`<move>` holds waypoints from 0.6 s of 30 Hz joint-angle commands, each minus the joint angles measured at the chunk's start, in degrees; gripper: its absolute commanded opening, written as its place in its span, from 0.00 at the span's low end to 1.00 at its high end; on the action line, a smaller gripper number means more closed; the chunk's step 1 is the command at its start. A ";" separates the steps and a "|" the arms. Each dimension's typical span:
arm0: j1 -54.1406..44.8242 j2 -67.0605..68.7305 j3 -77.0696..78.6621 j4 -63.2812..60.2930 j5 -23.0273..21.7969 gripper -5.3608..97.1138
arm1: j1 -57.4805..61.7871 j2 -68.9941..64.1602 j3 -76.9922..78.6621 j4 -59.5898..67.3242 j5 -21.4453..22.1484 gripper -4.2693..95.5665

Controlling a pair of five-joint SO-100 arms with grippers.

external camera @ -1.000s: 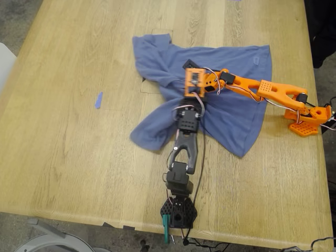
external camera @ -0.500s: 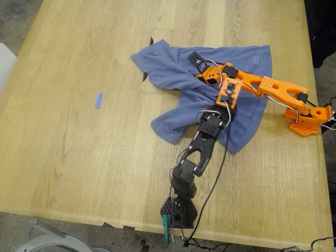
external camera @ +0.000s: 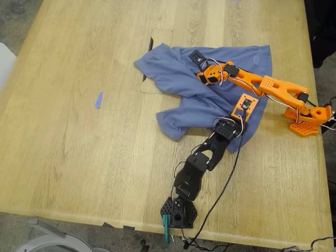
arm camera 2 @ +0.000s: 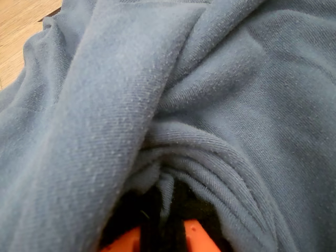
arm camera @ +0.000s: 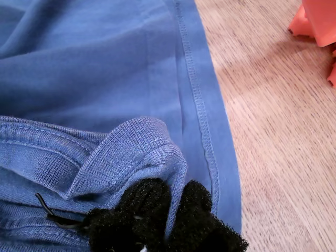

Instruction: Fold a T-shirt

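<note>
The slate-blue T-shirt [external camera: 176, 79] lies bunched and partly folded over itself at the middle of the wooden table; its print is hidden. My first gripper [external camera: 245, 105], on the black arm, sits at the shirt's edge toward the exterior view's right. Its black padded fingertips [arm camera: 152, 202] are shut on a ribbed fold of the T-shirt [arm camera: 105, 63]. My second gripper [external camera: 199, 60], on the orange arm, is over the shirt's middle. It is shut on a bunched fold of the T-shirt [arm camera 2: 157, 105]; its orange jaws show beneath the cloth.
The orange arm's base [external camera: 307, 118] stands at the exterior view's right edge of the table. The black arm's base [external camera: 178, 212] is at the near edge, with cables trailing. A blue tape strip [external camera: 98, 100] lies to the left. A marked rectangle [external camera: 157, 39] shows beside the shirt.
My first gripper has swung toward the exterior view's right, dragging the shirt's near fold with it. My second gripper moved back toward the far side. The shirt has bunched rightward.
</note>
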 commanded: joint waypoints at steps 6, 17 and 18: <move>9.84 -13.80 -28.39 7.47 -1.23 0.06 | 4.31 -0.44 -0.09 1.41 0.53 0.04; 9.40 -28.39 -50.01 20.39 -1.23 0.10 | 1.41 0.26 -0.09 3.08 0.70 0.04; 9.58 -28.39 -50.62 21.88 -1.23 0.14 | 1.32 0.35 -0.09 3.25 0.79 0.04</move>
